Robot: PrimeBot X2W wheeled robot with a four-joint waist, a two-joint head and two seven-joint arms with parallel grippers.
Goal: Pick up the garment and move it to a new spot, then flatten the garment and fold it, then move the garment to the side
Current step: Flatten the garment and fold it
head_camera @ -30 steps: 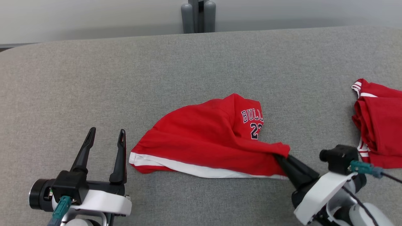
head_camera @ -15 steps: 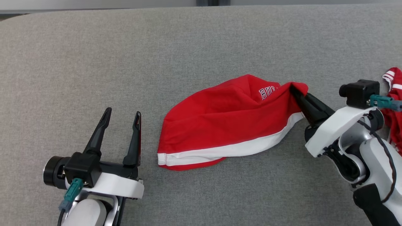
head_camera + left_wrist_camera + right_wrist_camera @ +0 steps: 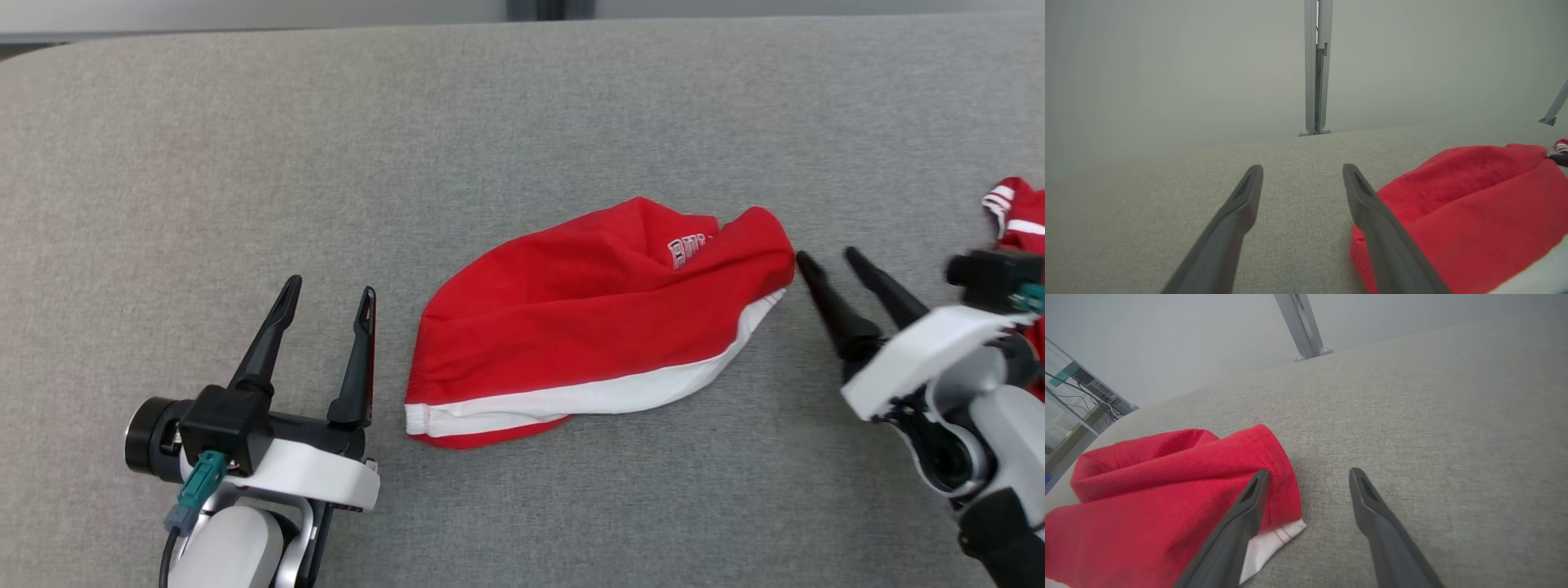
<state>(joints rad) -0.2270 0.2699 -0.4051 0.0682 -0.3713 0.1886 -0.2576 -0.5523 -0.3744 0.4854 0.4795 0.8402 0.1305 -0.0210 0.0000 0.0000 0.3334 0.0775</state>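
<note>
I had the crumpled red jersey garment with the white hem band (image 3: 588, 327) lying mid-frame on the grey fabric-covered surface (image 3: 490, 122). It was bunched into a lopsided mound with its lettering half buried in a fold. The right fingers (image 3: 829, 302) stood spread and empty at the right of the head view, just beside the garment's right-hand corner. In the right wrist view one finger overlapped the red hem, and I could not tell whether it touched, but nothing was pinched between them. I read that as the drop at the new spot, letting the cloth settle. The left fingers (image 3: 356, 359), lower left, were spread wide too and held nothing. They were parked just beside the white-banded end, well placed, I judged, to take that corner for flattening. A second red garment (image 3: 1016, 220) lay at the right edge, well apart.
</note>
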